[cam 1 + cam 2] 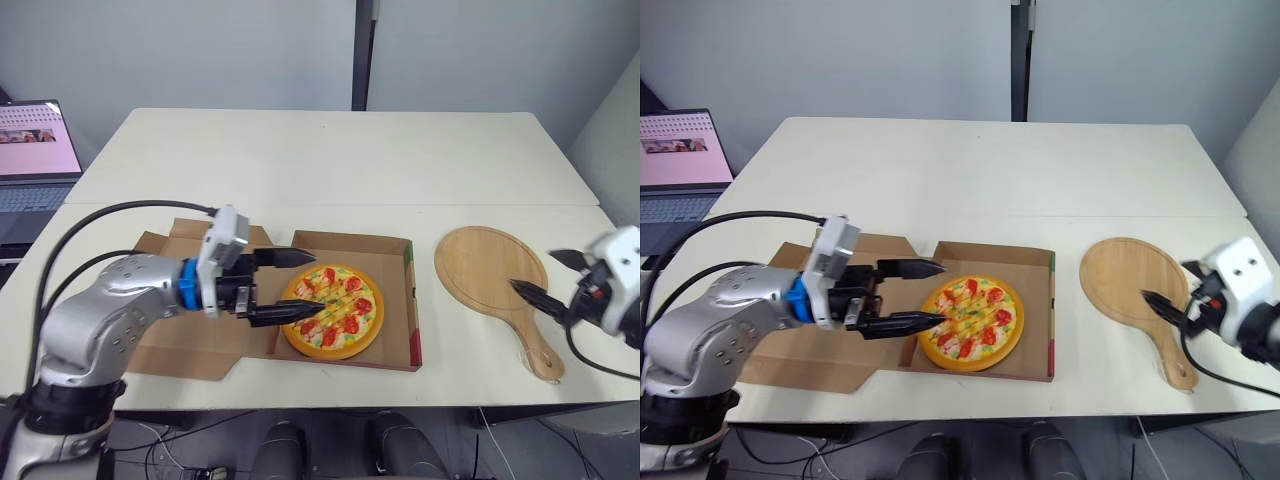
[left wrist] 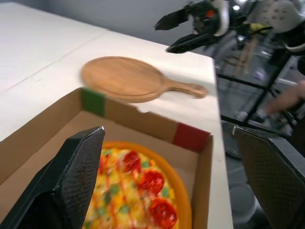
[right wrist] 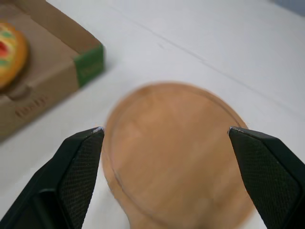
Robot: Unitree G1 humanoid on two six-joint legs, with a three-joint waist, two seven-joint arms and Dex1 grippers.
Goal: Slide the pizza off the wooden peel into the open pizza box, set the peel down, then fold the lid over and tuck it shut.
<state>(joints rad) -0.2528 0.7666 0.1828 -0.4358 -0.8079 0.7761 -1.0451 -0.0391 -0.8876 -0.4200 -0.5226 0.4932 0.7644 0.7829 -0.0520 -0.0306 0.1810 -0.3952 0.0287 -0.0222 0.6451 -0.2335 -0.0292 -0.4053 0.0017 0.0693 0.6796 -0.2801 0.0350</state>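
Observation:
The pizza [image 1: 332,311] lies in the open cardboard box [image 1: 412,300] near the table's front edge. The box lid [image 1: 190,345] lies flat to the left, under my left arm. My left gripper [image 1: 315,288] is open and hovers over the pizza's left edge, one finger [image 2: 71,181] on either side of it. The bare wooden peel [image 1: 490,268] rests flat on the table right of the box, its handle [image 1: 540,355] pointing toward the front edge. My right gripper [image 1: 535,270] is open well above the table by the peel's right side, near where the handle starts, holding nothing.
A laptop [image 1: 35,150] stands off the table at the far left. The white table [image 1: 340,160] stretches back behind the box and peel. The peel's handle ends close to the table's front edge.

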